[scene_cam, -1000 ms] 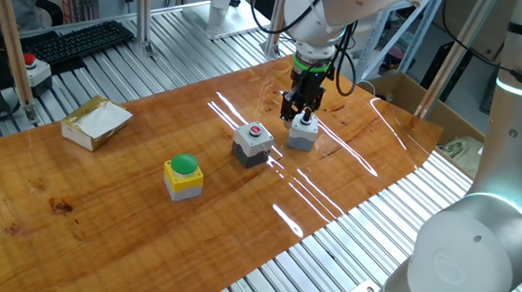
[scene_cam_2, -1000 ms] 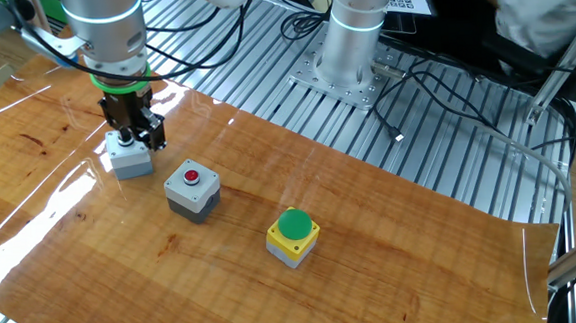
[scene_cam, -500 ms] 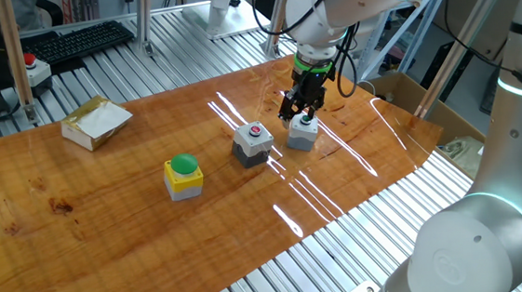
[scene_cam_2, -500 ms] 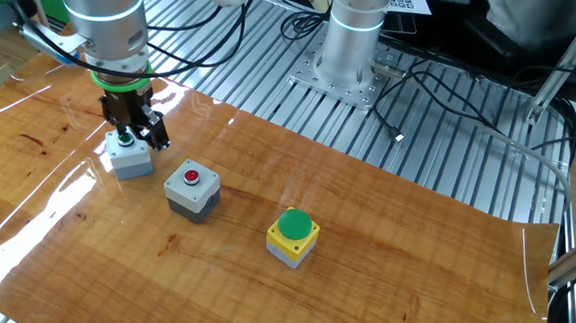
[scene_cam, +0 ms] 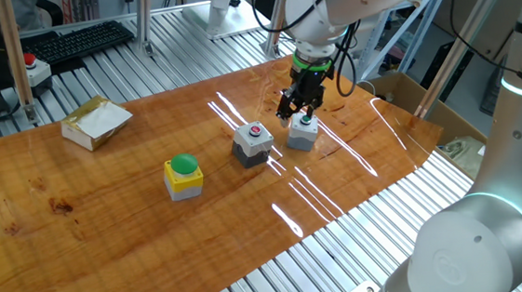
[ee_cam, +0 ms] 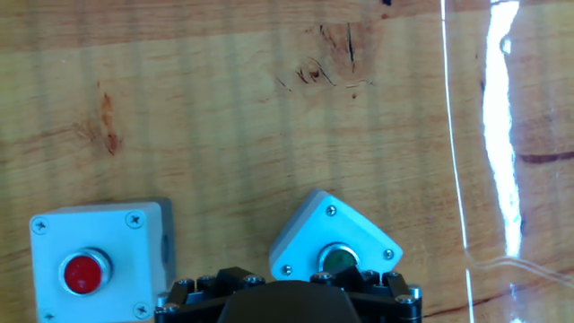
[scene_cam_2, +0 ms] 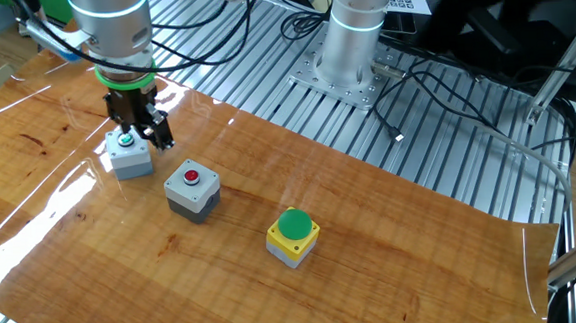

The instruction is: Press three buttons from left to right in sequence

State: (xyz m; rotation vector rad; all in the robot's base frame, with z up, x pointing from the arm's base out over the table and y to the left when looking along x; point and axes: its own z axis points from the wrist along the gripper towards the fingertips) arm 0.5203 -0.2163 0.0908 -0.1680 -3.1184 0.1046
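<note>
— What sort of place is shown?
— A robotics lab. A wooden board [scene_cam: 136, 221] is laid on a ribbed aluminium bench [scene_cam_2: 438, 152].
— What else marks it?
— Behind the board, a keyboard [scene_cam: 75, 41] and a red emergency-stop button [scene_cam: 30, 61] are seen; beside it, a bolted arm base [scene_cam_2: 348, 73] and loose cables [scene_cam_2: 443, 82].
</note>
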